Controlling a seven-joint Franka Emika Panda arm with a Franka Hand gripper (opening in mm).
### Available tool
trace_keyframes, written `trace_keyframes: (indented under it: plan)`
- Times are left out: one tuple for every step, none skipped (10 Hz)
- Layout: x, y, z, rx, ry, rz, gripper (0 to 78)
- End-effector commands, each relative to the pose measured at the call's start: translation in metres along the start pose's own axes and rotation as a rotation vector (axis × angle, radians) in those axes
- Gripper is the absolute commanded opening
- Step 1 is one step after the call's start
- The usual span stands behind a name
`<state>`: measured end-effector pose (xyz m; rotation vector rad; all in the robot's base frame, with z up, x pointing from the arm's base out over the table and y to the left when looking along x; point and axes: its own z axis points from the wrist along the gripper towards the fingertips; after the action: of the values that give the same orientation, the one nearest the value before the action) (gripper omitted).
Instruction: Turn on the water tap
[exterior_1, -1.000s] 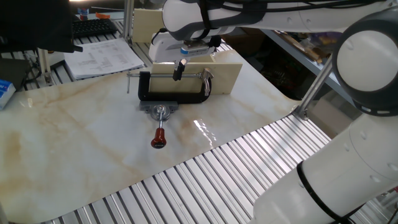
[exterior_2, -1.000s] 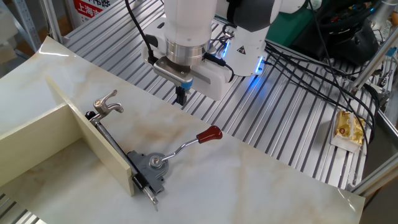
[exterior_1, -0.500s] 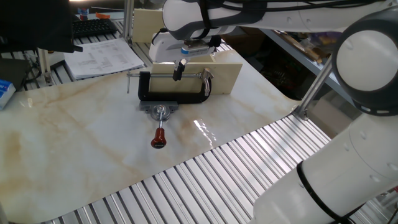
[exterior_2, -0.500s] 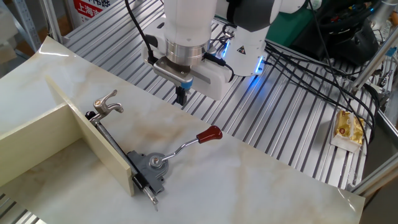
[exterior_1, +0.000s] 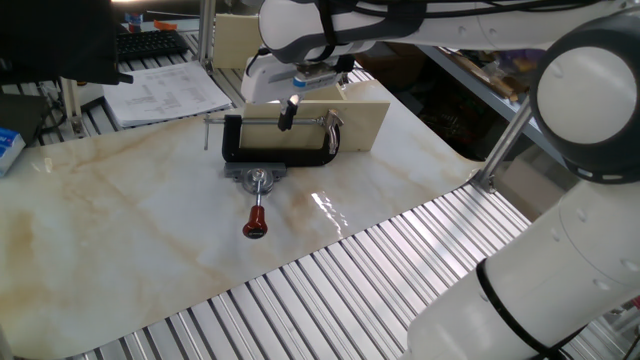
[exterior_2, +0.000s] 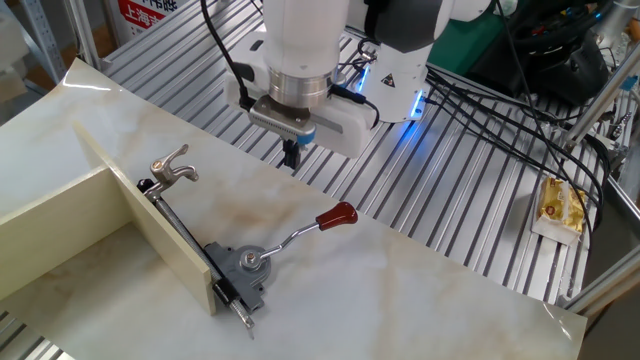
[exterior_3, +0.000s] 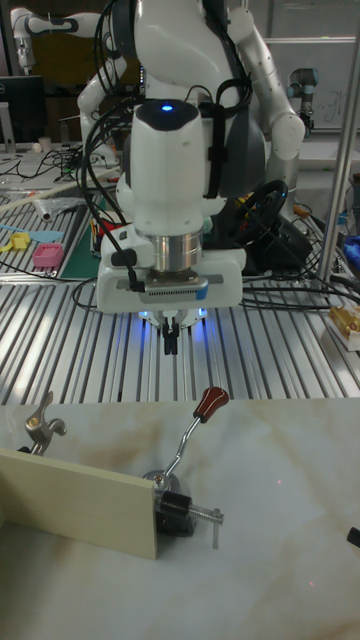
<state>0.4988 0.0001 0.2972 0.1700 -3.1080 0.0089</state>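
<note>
Robotics lab workbench.
A marble-patterned tabletop (exterior_2: 420, 270) sits on a ribbed aluminium frame (exterior_2: 470, 190). Behind the arm, bundled black cables (exterior_2: 520, 80) trail across the frame, a second robot arm (exterior_3: 30, 22) stands further back, and a keyboard (exterior_1: 150, 43) and printed papers (exterior_1: 175, 92) lie on a desk beyond.

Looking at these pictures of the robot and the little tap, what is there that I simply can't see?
- Tap: in the tall view the board hides its base.
- Clamp: in the tall view mostly behind the board.
</note>
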Motion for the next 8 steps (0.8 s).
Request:
trace_keyframes:
  plan:
    - [-0.001,0.0,0.001,-0.001,-0.003,0.001,0.0]
    - [-0.002,-0.001,0.002,-0.006,-0.004,0.002,0.0]
    - [-0.002,-0.001,0.002,-0.008,-0.004,0.003,0.0]
    - [-0.002,-0.003,0.004,-0.018,-0.005,0.003,0.0]
    - [-0.002,-0.007,0.006,-0.02,-0.005,-0.001,0.0]
    - [-0.002,-0.008,0.007,-0.02,-0.005,-0.003,0.0]
    - [-0.002,-0.014,0.011,-0.02,-0.006,-0.011,0.0]
    - [-0.002,-0.017,0.012,-0.02,-0.006,-0.017,0.0]
